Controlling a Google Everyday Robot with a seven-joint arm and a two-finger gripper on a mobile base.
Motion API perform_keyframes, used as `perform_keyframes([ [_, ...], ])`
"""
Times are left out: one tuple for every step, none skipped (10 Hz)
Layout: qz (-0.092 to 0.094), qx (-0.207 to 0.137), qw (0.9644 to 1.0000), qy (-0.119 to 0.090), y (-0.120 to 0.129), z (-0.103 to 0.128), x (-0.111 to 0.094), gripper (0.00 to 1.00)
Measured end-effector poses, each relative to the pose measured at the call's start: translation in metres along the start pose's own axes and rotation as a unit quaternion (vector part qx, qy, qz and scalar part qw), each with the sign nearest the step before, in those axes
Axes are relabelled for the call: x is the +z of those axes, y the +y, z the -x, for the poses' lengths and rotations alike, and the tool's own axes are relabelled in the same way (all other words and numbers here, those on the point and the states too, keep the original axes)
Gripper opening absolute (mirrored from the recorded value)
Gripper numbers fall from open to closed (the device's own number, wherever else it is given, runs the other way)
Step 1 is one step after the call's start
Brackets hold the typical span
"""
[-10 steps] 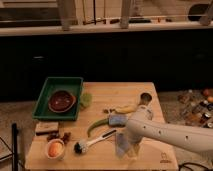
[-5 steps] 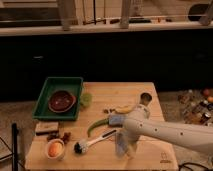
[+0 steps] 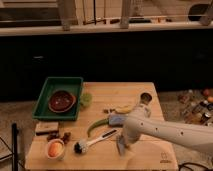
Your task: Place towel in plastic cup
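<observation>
Desk [image 3: 125, 91] of pale wood carries all items. We see the white arm [image 3: 170, 132] reaching in from the right. The green tray [image 3: 62, 79] lies rear left. The gripper [image 3: 122, 141] is low near the front edge; we cannot tell its state. The towel [image 3: 121, 147] shows directly under it. The plastic cup [image 3: 86, 99] stands just beside the tray, well apart from the towel.

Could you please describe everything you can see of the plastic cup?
The cup is small, pale lime green and looks like slightly translucent plastic. It stands upright on the wooden table, right beside the right wall of the green tray; whether they touch cannot be told. Its inside cannot be made out. The gripper is well away from it, near the table's front edge by the towel.
</observation>
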Motion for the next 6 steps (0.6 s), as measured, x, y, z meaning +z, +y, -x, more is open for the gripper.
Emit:
perform_keyframes([
  [0.001, 0.0, 1.0, 0.0, 0.001, 0.0, 0.0, 0.04],
  [0.003, 0.001, 1.0, 0.0, 0.003, -0.001, 0.0, 0.0],
  [0.003, 0.001, 1.0, 0.001, 0.003, -0.001, 0.0, 0.0],
  [0.003, 0.0, 1.0, 0.002, 0.003, -0.003, -0.004, 0.0],
  [0.003, 0.002, 1.0, 0.006, 0.004, -0.006, -0.015, 0.0],
  [0.001, 0.002, 1.0, 0.009, 0.004, -0.009, -0.027, 0.0],
])
